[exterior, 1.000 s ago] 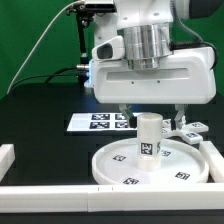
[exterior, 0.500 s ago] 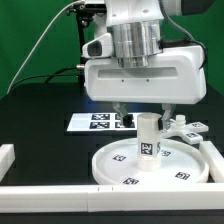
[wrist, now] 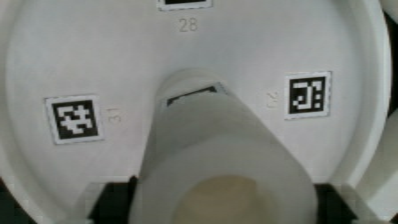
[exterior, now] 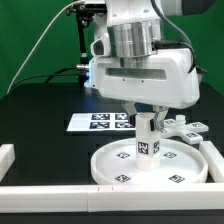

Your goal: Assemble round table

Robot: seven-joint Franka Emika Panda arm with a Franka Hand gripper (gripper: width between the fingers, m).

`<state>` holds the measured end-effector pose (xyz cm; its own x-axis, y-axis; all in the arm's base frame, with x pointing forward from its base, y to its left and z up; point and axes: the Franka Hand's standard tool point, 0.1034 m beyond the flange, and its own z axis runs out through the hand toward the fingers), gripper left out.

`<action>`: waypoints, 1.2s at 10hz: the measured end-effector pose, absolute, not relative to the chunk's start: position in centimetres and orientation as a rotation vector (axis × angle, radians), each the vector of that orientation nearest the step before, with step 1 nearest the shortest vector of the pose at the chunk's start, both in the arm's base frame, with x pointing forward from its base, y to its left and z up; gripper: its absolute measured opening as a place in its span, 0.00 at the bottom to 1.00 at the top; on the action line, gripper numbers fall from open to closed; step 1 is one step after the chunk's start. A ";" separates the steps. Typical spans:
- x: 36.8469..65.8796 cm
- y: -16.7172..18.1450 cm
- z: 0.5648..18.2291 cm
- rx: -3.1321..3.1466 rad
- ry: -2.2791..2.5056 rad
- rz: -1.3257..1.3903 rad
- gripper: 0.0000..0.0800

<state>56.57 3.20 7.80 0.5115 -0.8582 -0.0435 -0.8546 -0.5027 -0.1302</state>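
– Round table (exterior: 128, 160), how far along is it?
– Two pieces are together, by the look of it. The large rimmed disc (exterior: 112, 172) lies flat on the black table (exterior: 40, 125), rim up. The short cylinder leg (exterior: 148, 143) stands upright at its centre.
– Why is the robot hanging onto the leg?
– My guess is it's seating or turning it into the disc's hub. The end effector (exterior: 148, 119) comes straight down over the leg's top. In the wrist view its dark pads (wrist: 121, 203) sit against either side of the leg, so it's pinching it, not spread.
– And the foot?
– The small cross-shaped foot piece (exterior: 186, 130) waits just beyond the disc, toward the exterior view's right, probably kept for later. The marker board (exterior: 98, 122) lies behind the disc, and the white border walls (exterior: 60, 192) fence the front.
– What can't you make out?
– The joint itself. The leg's base covers the hub in both views, so I can't tell whether it's fully home. The fingers do show from outside. The foot piece is partly hidden, and the wrist view is blurred on the leg, with the pads cut off at the picture's edge.
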 end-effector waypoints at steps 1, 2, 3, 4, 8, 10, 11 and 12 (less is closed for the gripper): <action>56.6 3.3 7.8 -2.547 1.595 -0.031 0.51; 56.6 3.2 7.8 -2.465 1.709 -0.019 0.51; 56.5 3.2 7.7 -2.364 1.832 0.001 0.51; 56.5 3.2 7.7 -2.255 1.953 0.020 0.51; 56.3 3.3 7.6 -1.853 2.333 0.069 0.51; 56.2 3.3 7.6 -1.763 2.402 0.061 0.51; 56.2 3.2 7.6 -1.773 2.395 0.061 0.51; 56.2 3.3 7.6 -1.776 2.393 0.062 0.71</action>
